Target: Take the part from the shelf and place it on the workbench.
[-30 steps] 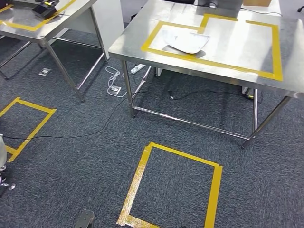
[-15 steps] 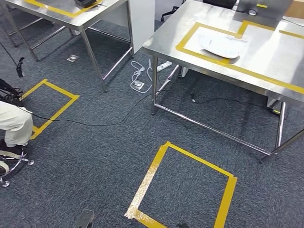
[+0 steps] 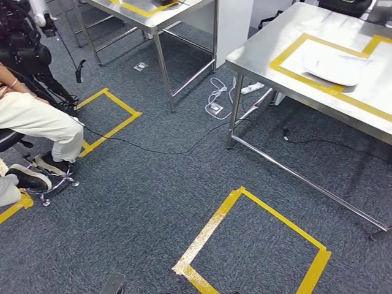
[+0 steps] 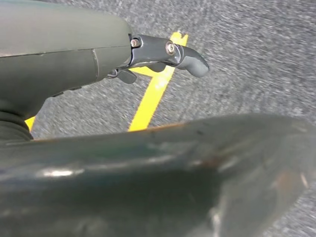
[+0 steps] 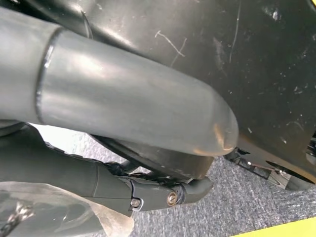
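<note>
A flat white part [image 3: 334, 64] lies on the steel workbench [image 3: 259, 55] at the upper right of the head view, inside a yellow tape outline. My left hand [image 4: 74, 64] hangs over the grey carpet, its dark fingers [image 4: 182, 53] stretched out with nothing in them. My right hand [image 5: 111, 103] hangs beside dark body parts, with a dark finger [image 5: 168, 195] held straight and nothing gripped. A pale blurred shape [image 5: 56, 212] lies beneath it; I cannot tell what it is.
A person sits at the left in cream trousers [image 3: 41, 119] on a wheeled chair [image 3: 53, 182], next to black gear [image 3: 27, 49]. A second steel table [image 3: 152, 15] stands behind. Yellow tape squares [image 3: 252, 245] [image 3: 108, 116] mark the carpet. A black cable [image 3: 152, 149] and power strip [image 3: 252, 87] lie on the floor.
The whole view has swung left: the workbench and floor squares slid to the right, and the seated person came into view. The white part stays on the workbench.
</note>
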Controlling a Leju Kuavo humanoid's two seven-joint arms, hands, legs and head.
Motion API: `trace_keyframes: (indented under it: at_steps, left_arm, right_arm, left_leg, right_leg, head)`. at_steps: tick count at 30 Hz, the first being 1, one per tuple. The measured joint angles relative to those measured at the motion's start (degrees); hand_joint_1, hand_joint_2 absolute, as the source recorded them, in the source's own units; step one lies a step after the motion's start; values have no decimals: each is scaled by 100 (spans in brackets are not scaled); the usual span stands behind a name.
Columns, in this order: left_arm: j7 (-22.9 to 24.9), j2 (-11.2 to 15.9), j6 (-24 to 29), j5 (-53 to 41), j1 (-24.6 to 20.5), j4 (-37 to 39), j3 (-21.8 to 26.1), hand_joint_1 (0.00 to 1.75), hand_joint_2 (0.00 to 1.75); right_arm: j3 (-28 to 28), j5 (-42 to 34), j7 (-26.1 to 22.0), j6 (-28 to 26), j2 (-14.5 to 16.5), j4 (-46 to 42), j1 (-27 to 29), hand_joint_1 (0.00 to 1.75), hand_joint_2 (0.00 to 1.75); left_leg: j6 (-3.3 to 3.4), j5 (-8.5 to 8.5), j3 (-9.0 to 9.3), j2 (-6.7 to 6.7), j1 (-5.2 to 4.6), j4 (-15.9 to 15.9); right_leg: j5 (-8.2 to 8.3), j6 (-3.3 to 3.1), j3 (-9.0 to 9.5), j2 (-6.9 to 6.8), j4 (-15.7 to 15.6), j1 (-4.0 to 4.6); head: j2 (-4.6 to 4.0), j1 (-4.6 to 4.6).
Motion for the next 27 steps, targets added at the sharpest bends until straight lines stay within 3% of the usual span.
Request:
trace_keyframes:
  at_steps: [2, 4, 6, 7, 9, 11, 12, 13, 14, 16, 18, 20, 22, 24, 26, 27]
  left_arm:
    - [25, 8, 29, -38, -12, 0, -46, 0, 0]
    - [45, 9, 45, -41, -41, 0, -73, 0, 0]
    - [65, 13, 52, -41, -40, 1, -94, 0, 0]
    - [72, 14, 54, -41, -28, 2, -101, 0, 0]
    - [74, 15, 60, -41, -26, 2, -115, 0, 0]
    - [73, 9, 64, -41, -45, 2, -125, 0, 0]
    - [73, 7, 63, -41, -48, 2, -128, 0, 0]
    - [73, 4, 63, -44, -44, 2, -132, 0, 0]
    - [75, 4, 63, -49, -38, 2, -135, 0, 0]
    - [82, 3, 67, -82, -32, 2, -150, 0, 0]
    - [91, 0, 82, -153, -43, 2, -180, 0, 0]
    - [99, -1, 112, -248, -51, 2, -220, 0, 0]
    - [116, 4, 134, -313, -36, 4, -258, 0, 0]
    - [135, 5, 147, -330, -26, 6, -289, 0, 0]
    - [143, 1, 158, -330, -42, 7, -309, 0, 0]
    - [146, 0, 161, -330, -48, 7, -315, 0, 0]
  right_arm:
    - [0, 3, 10, 4, 0, -5, 1, 0, 0]
    - [1, 4, 11, 9, 0, -8, 0, 0, 0]
    - [2, 6, 12, 12, 0, -10, -12, 0, 0]
    - [2, 7, 13, 13, -3, -13, -15, 0, 0]
    - [3, 6, 4, 26, -10, -16, -25, 0, 0]
    - [4, 4, -11, 47, -13, -16, -47, 0, 0]
    - [4, 3, -15, 54, -13, -15, -62, 0, 0]
    - [4, 2, -17, 56, -13, -15, -73, 0, 0]
    - [4, 1, -15, 56, -13, -15, -81, 0, 0]
    - [4, 4, -4, 58, -13, -15, -78, 0, 0]
    - [4, 7, 8, 71, -13, -14, -71, 0, 0]
    - [6, 15, 13, 86, -13, -12, -66, 0, 0]
    - [10, 22, 15, 96, -9, -11, -70, 0, 0]
    - [13, 22, 19, 101, -1, -11, -69, 0, 0]
    - [14, 22, 22, 101, 1, -12, -50, 0, 0]
    - [13, 22, 27, 101, -2, -13, -41, 0, 0]
  left_leg:
    - [31, 311, 447, 227, -28, -811]
    - [106, 399, 677, 406, -71, -1279]
    - [186, 384, 660, 337, -87, -1319]
    - [221, 396, 658, 279, -80, -1337]
    - [300, 427, 656, 160, -55, -1368]
    - [354, 444, 639, 39, -52, -1374]
    - [366, 448, 632, -28, -60, -1372]
    - [372, 449, 631, -101, -68, -1370]
    - [373, 450, 632, -184, -75, -1364]
    - [370, 450, 636, -357, -78, -1344]
    - [343, 450, 605, -514, -87, -1299]
    - [275, 476, 535, -644, -81, -1274]
    - [202, 505, 484, -723, -62, -1271]
    - [147, 375, 391, -496, -74, -1073]
    - [97, 43, 113, -169, -72, -457]
    - [74, -116, -57, -100, -56, -84]
  right_leg:
    - [-28, 32, 25, -123, 7, 19]
    - [-57, 85, 37, -227, 17, 56]
    - [-74, 140, 51, -330, 11, 75]
    - [-102, 171, 50, -319, 23, 69]
    - [-306, 222, -77, -81, 297, 52]
    - [-674, 236, -436, 215, 1032, 44]
    - [-818, 235, -634, 271, 1436, 45]
    - [-863, 231, -768, 291, 1692, 47]
    - [-799, 223, -817, 301, 1753, 47]
    - [-366, 201, -584, 392, 1166, 36]
    - [-67, 182, -285, 698, 434, -4]
    - [-60, 165, -167, 877, 175, -22]
    - [-40, 117, -127, 763, 137, -19]
    - [-10, 53, -92, 600, 93, -26]
    - [-18, 7, -66, 405, 76, -12]
    - [-29, -9, -61, 306, 77, 0]
  head:
    - [0, -3]
    - [0, 1]
    - [0, 8]
    - [0, 10]
    - [0, 43]
    - [0, 83]
    - [0, 90]
    - [0, 90]
    - [0, 91]
    - [0, 92]
    - [0, 90]
    - [0, 86]
    - [0, 85]
    - [0, 60]
    - [0, 37]
    - [0, 35]
